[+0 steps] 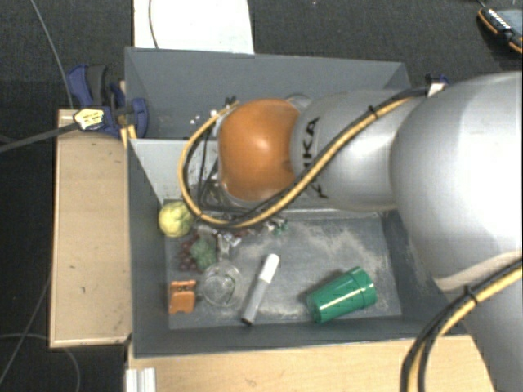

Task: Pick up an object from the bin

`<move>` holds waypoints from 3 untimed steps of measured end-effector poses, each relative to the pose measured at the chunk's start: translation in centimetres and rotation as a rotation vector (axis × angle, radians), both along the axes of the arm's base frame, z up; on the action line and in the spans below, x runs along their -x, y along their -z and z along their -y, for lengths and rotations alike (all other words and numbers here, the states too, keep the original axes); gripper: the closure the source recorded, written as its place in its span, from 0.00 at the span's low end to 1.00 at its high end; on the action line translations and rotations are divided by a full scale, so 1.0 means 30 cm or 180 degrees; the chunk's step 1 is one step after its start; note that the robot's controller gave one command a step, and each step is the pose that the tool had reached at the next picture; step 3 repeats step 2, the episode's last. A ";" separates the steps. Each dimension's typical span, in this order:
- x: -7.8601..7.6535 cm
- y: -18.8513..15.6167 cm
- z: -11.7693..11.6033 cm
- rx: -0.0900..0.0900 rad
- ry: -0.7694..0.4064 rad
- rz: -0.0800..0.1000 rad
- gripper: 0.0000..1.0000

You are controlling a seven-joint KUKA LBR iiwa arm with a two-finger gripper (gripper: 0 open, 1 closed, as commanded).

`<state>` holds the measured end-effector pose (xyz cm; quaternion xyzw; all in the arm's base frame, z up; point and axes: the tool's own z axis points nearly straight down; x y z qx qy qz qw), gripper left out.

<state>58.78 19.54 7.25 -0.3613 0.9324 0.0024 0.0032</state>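
Claw [226, 238], whose opening I cannot tell, sits above the heap [198, 254] by the ball [173, 218]; best lower straight, centred.

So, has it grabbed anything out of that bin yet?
Not that I can see. The green cup, marker, orange block and yellow ball all lie on the bin floor. In hand: the arm hangs over a small heap beside the ball. Left: gripping one thing and lifting it out.
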 end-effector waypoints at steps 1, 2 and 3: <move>0.000 0.000 0.000 0.0000 0.0005 -0.0001 1.00; 0.007 -0.055 0.002 0.0004 0.0012 -0.0019 1.00; 0.007 -0.055 0.002 0.0004 0.0012 -0.0019 1.00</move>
